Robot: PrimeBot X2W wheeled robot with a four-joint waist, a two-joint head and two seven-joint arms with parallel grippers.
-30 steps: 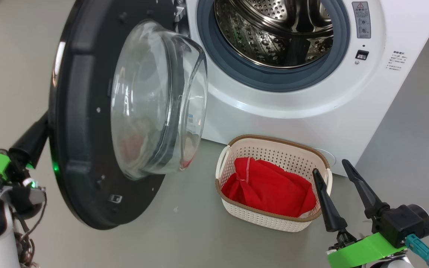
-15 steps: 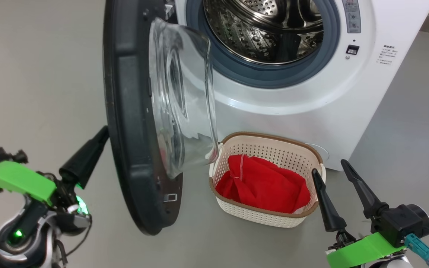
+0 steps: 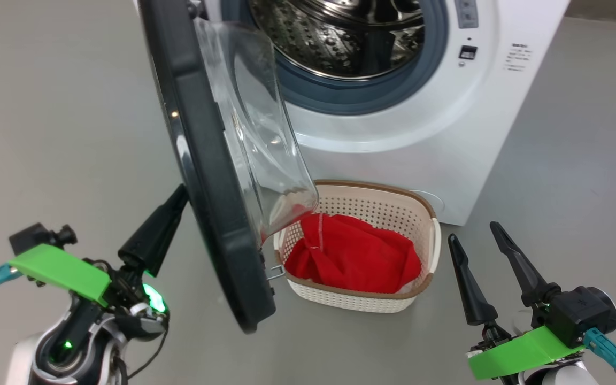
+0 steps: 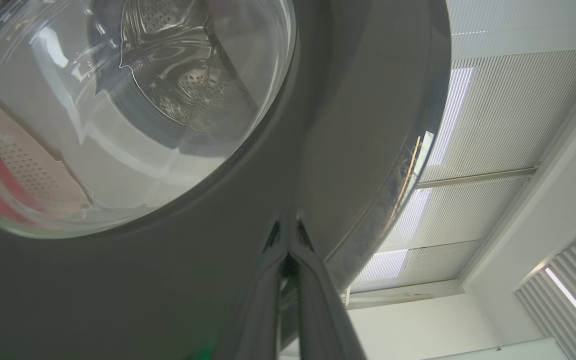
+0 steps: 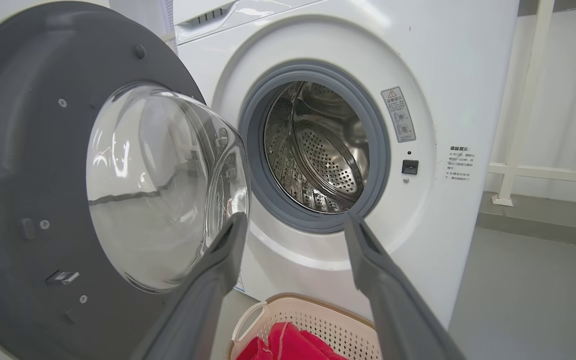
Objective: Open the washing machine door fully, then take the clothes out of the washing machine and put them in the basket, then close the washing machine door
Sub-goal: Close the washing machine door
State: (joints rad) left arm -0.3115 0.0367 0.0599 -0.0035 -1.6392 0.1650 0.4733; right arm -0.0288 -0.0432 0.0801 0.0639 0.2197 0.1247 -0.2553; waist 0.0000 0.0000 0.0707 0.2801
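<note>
With clothes [image 3: 351, 256] in the basket [image 3: 372, 188], my empty, pinched-shut left claw [image 3: 179, 197] has nudged the washing machine door [image 3: 206, 160] halfway closed; right claw [image 3: 474, 231] gapes, empty.

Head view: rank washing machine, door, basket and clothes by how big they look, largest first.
1. White front-loading washing machine, cropped by the frame.
2. Black-rimmed round glass door, edge-on and nearer the camera, so unsure against the machine.
3. Cream perforated plastic basket.
4. Red fabric clothes inside it.
</note>
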